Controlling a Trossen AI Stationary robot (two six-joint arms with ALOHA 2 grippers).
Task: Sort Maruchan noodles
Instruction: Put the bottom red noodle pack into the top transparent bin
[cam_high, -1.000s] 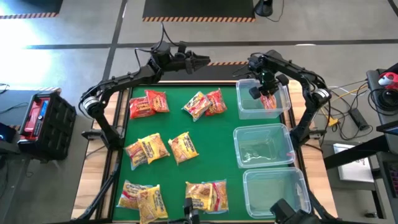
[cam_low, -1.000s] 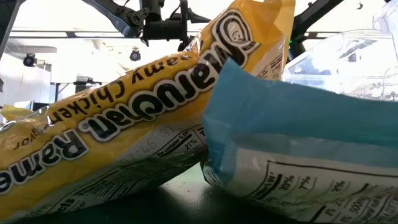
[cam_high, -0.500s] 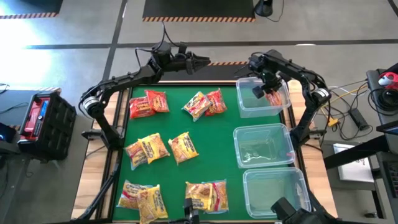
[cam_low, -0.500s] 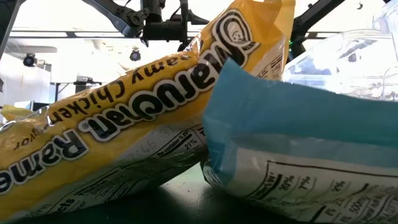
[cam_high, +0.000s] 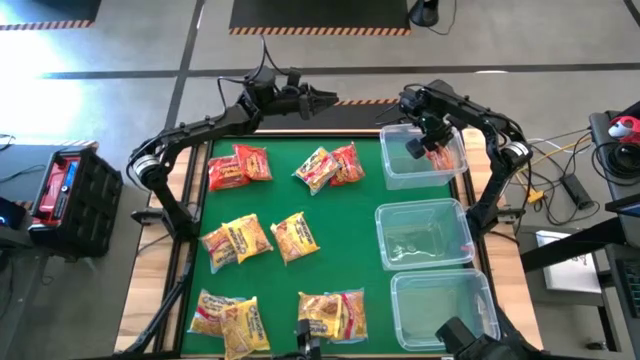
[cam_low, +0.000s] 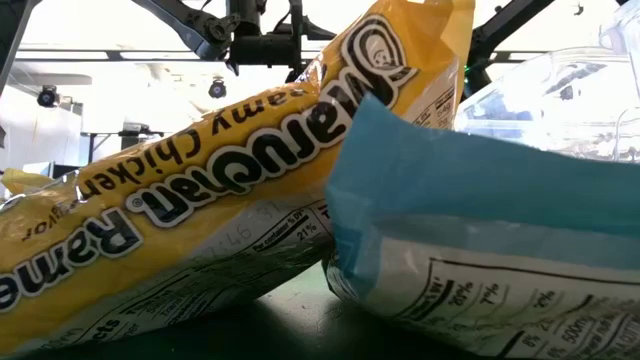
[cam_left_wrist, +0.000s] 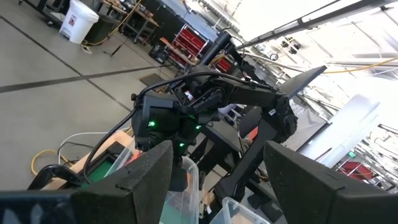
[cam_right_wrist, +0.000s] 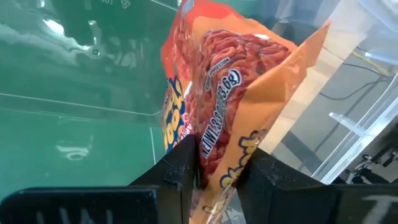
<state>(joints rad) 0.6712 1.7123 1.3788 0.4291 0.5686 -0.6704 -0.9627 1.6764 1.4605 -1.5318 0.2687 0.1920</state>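
**High view: my right tool over the far bin with a red packet**

High view puts my right tool (cam_high: 432, 140) at about two o'clock on the worktop (cam_high: 290, 200), above the far bin (cam_high: 392, 172), the first of three clear bins down the right edge. The red packet (cam_high: 440, 158) hangs below it inside that bin. In the right wrist view the red packet (cam_right_wrist: 224, 106) sits between my two fingers (cam_right_wrist: 177, 168), which stand narrow and touch its sides; I cannot tell how firmly they press. The bin's clear wall and the green mat show behind it.

My left tool (cam_high: 318, 98) waits at twelve o'clock, beyond the far edge of the worktop, pointing toward the right arm. Its fingers (cam_left_wrist: 140, 180) stand wide apart with nothing between them.

The other packets lie on the green mat. Two red ones (cam_high: 238, 166) touch each other at ten o'clock. A yellow-orange one overlapping a red one (cam_high: 330, 166) lies near twelve o'clock, just beside the far bin. Two yellow ones (cam_high: 236, 240) and a single yellow one (cam_high: 294, 237) lie near the centre. A yellow pair (cam_high: 228, 318) lies at seven o'clock, and a yellow one with a blue-and-white one (cam_high: 333, 314) at six o'clock.

The middle bin (cam_high: 388, 250) and near bin (cam_high: 402, 318) hold no packets that I can see. In the low view a yellow packet (cam_low: 200, 200) and a blue-and-white one (cam_low: 480, 230) fill the foreground, touching.
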